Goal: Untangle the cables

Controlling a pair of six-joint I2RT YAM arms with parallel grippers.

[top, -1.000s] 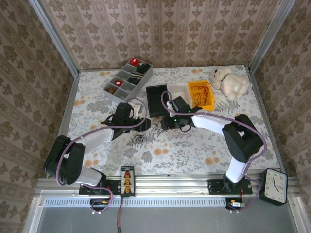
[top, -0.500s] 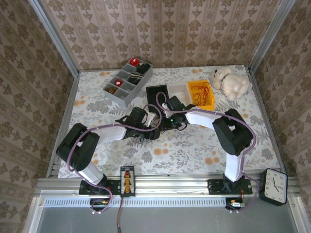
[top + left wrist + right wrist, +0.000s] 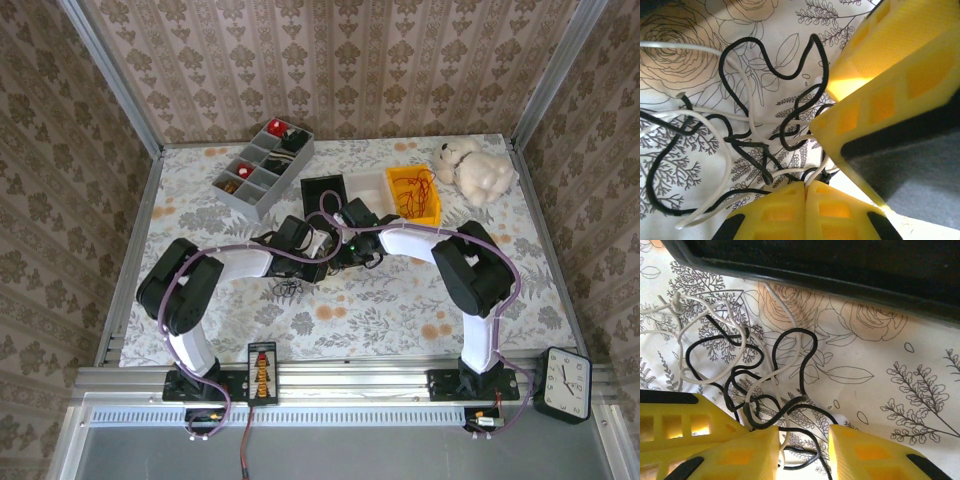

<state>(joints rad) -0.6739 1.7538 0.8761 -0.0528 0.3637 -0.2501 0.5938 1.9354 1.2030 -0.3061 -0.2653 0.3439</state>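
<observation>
Left gripper (image 3: 805,187): jaws pressed together at the tangle's edge, with white and black strands running in at the tips (pinched or just alongside, can't tell). Right gripper (image 3: 802,440): partly open, straddling loose strands, gripping nothing. Cables (image 3: 752,150): black and whitish, knotted together, lying on the floral tablecloth (image 3: 400,310) near the black bin (image 3: 840,270).

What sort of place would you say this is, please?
Probably a robot test cell dressed up as a home: beige patterned wallpaper panels held in bare aluminium posts, a floral-print tablecloth, and a metal mounting rail at the near edge.
</observation>
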